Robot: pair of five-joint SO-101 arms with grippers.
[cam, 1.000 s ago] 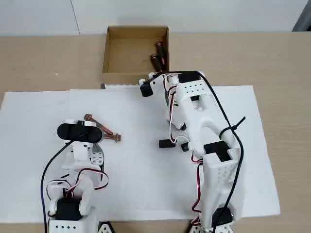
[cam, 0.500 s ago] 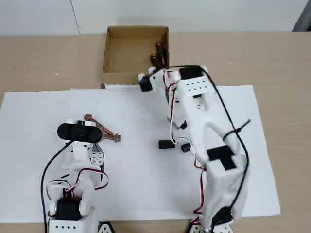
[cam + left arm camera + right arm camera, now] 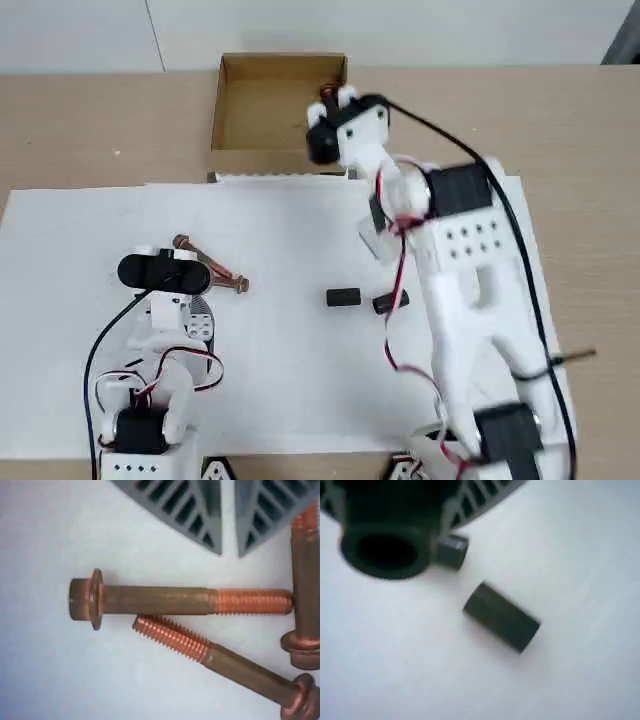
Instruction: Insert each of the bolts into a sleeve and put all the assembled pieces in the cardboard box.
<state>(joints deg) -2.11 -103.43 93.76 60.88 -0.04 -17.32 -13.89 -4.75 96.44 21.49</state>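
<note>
Three copper bolts lie on the white paper: one (image 3: 175, 601) flat across, one (image 3: 235, 665) slanted, and one (image 3: 305, 580) at the side. In the high view they form a bunch (image 3: 215, 268) beside the left arm (image 3: 160, 272). My left gripper (image 3: 228, 542) hovers just above them, shut and holding nothing. My right gripper (image 3: 395, 527) is shut on a black sleeve (image 3: 385, 552), held close to the camera with its bore showing. Two more sleeves lie on the paper (image 3: 343, 297) (image 3: 390, 300). The cardboard box (image 3: 265, 110) stands at the back, with brown pieces (image 3: 327, 93) at its right wall.
A white paper sheet (image 3: 300, 390) covers the middle of the wooden table. The right arm (image 3: 460, 250) stretches from the front right, and its upper joint overlaps the box's right corner. Open paper lies between the two arms.
The right arm has risen and swung back to the right, and its upper joint now sits over the box's right corner. The left arm, bolts and loose sleeves have stayed put.
</note>
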